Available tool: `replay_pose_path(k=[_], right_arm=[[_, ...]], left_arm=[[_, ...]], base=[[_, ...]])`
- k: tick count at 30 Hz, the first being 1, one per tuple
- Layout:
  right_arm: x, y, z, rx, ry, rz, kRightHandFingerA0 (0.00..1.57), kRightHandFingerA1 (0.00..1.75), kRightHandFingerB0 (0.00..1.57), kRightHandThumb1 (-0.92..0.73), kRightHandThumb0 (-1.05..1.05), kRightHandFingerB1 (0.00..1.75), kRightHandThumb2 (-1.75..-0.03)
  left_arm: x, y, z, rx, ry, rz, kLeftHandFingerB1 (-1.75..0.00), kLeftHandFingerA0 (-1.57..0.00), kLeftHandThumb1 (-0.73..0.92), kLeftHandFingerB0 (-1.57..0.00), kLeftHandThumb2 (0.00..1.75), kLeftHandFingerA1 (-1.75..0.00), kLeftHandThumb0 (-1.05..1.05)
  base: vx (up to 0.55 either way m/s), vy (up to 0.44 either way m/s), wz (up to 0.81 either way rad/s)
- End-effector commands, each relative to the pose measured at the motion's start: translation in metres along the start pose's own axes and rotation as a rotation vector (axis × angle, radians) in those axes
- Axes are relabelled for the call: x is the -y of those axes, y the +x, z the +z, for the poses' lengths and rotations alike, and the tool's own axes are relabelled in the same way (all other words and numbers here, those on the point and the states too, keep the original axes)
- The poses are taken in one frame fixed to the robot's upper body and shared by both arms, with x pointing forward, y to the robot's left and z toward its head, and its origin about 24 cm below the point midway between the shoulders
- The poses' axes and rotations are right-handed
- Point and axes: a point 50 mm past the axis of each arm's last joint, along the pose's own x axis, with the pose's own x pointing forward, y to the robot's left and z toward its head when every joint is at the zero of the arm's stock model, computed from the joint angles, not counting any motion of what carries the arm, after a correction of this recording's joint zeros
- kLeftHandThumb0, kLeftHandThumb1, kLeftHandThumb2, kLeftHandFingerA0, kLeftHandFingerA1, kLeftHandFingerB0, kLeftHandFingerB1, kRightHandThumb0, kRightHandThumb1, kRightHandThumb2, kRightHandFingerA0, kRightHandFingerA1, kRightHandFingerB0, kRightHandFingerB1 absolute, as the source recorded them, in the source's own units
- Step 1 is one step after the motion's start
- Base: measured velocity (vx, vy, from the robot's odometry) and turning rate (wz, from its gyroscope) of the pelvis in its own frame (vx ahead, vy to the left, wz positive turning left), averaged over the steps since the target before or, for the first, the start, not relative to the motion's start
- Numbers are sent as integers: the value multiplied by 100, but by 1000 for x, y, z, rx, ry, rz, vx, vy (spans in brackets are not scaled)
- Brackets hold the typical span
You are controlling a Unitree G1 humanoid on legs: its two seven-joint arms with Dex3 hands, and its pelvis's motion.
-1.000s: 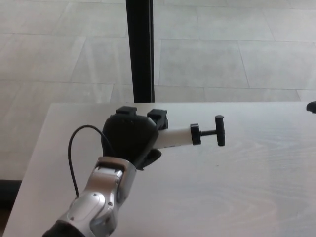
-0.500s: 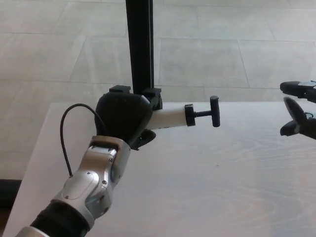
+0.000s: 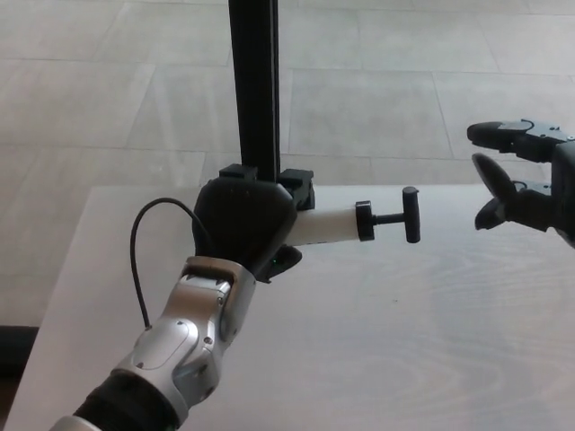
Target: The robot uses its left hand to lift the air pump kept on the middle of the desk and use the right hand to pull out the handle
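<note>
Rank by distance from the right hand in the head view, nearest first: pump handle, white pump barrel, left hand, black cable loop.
From the right hand, open at the picture's right edge:
1. Pump handle, T-bar just to its left.
2. White pump barrel, mid-picture.
3. Left hand, gripping the pump's far end.
4. Black cable loop, farthest left.

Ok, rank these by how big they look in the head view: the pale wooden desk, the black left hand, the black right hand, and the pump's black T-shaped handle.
1. Pale wooden desk
2. Black left hand, though it is nearer the camera
3. Black right hand, partly cut off by the picture edge
4. Black T-shaped handle
</note>
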Motion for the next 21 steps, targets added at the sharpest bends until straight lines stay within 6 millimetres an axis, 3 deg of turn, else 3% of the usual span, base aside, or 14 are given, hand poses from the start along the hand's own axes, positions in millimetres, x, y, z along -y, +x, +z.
replay_pose_path(k=[1,2,3,4,6,11,12,16,17,18,19,21], right_arm=[[-10,0,2,4,0,3,93,139,47,-61,-52,42,-60],[-14,-1,1,-2,-6,1,92,139,49,-61,-50,42,-60],[-18,-1,0,-4,-17,1,94,137,49,-62,-48,42,-59],[-19,-2,-2,-8,-25,2,94,139,47,-62,-45,42,-59],[-22,-2,-5,-16,-33,1,95,139,48,-63,-45,42,-59],[-28,-3,-10,-24,-68,-12,93,139,50,-63,-43,44,-59],[-29,-2,-11,-30,-73,-23,93,139,51,-63,-42,44,-59],[-30,-1,-13,-35,-91,-36,93,142,52,-64,-38,45,-59],[-30,-1,-13,-34,-94,-35,93,142,52,-64,-38,45,-59],[-30,-1,-14,-38,-97,-44,95,152,55,-63,-35,48,-58],[-30,-1,-15,-35,-88,-48,95,165,57,-62,-30,54,-62],[-30,-1,-15,-18,-76,-70,95,166,62,-64,-28,55,-60]], left_arm=[[-7,6,4,-11,18,40,-115,-82,67,-74,69,-163,-26],[-9,8,5,-17,9,42,-120,-82,65,-70,74,-164,-21],[-10,10,5,-24,-14,50,-137,-84,66,-61,74,-174,-16],[-11,11,6,-29,-31,59,-152,-76,61,-62,82,-175,-19],[-13,12,6,-32,-46,75,-158,-78,58,-60,86,-175,-18],[-14,14,7,-41,-51,93,-155,-77,59,-62,83,-175,-19],[-15,15,7,-42,-47,87,-146,-90,61,-64,79,-174,-13],[-16,15,6,-47,-48,89,-145,-94,70,-65,76,-175,-21],[-16,15,6,-48,-52,91,-145,-94,70,-65,76,-175,-21],[-16,15,6,-45,-52,106,-156,-79,63,-62,82,-175,-23],[-16,15,6,-45,-51,105,-151,-78,65,-64,78,-175,-24],[-16,15,7,-45,-48,102,-154,-78,59,-62,86,-175,-24]], base=[[0,0,0],[0,0,0],[0,0,0],[0,0,0],[0,0,0],[0,0,0],[0,0,0],[0,0,0],[0,0,0],[0,0,0],[0,0,0],[0,0,0]])
